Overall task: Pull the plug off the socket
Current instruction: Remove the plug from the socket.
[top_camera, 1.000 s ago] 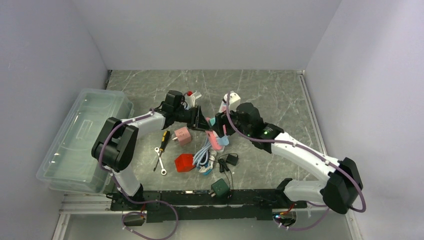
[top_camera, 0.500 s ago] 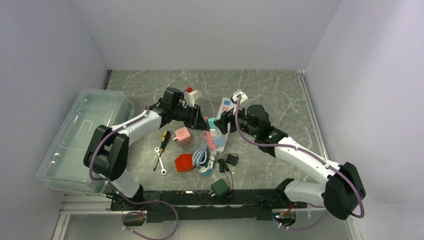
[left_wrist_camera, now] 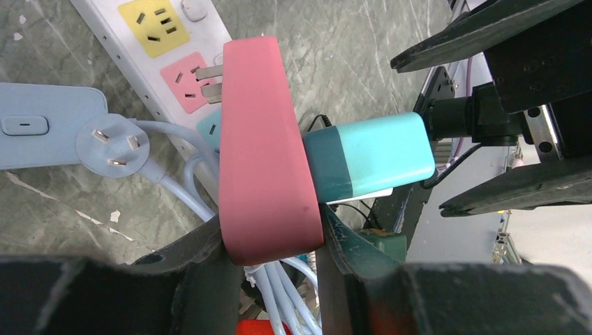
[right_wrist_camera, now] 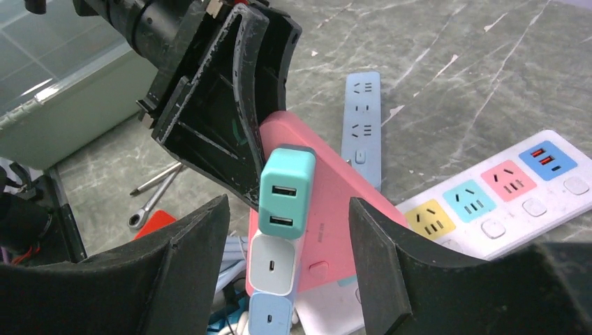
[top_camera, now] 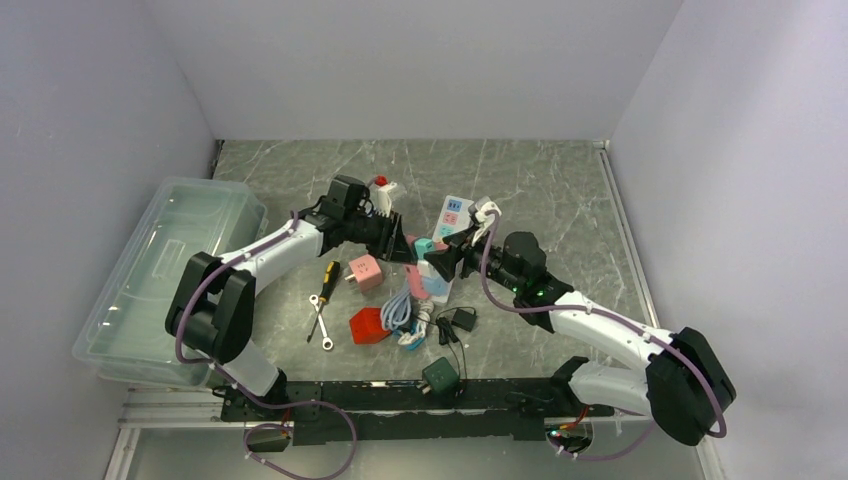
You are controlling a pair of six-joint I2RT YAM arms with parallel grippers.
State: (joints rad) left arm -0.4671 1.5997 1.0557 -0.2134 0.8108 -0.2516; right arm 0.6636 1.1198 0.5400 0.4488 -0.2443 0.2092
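Note:
My left gripper (left_wrist_camera: 272,241) is shut on one end of a pink power-strip socket (left_wrist_camera: 265,153) and holds it tilted above the table. A teal plug (left_wrist_camera: 370,157) sticks out of the socket's face. In the right wrist view the teal plug (right_wrist_camera: 286,188) sits on the pink socket (right_wrist_camera: 335,209) above a white charger (right_wrist_camera: 274,265) and a blue charger (right_wrist_camera: 269,314). My right gripper (right_wrist_camera: 290,244) is open, with its jaws wide on either side of the plugs and not touching them. From above, the left gripper (top_camera: 400,240) and right gripper (top_camera: 450,258) face each other across the teal plug (top_camera: 424,247).
A white multi-colour power strip (top_camera: 455,212) and a blue strip (right_wrist_camera: 361,118) lie under the socket. A coil of light-blue cable (top_camera: 405,310), a pink cube (top_camera: 365,270), a red block (top_camera: 368,325), a screwdriver (top_camera: 326,280), a wrench (top_camera: 320,325) and a green adapter (top_camera: 440,377) lie nearby. A clear bin (top_camera: 170,270) stands at the left.
My right gripper has turned almost in place by the socket, uncovering the white strip. The left gripper still holds the pink socket in about the same place.

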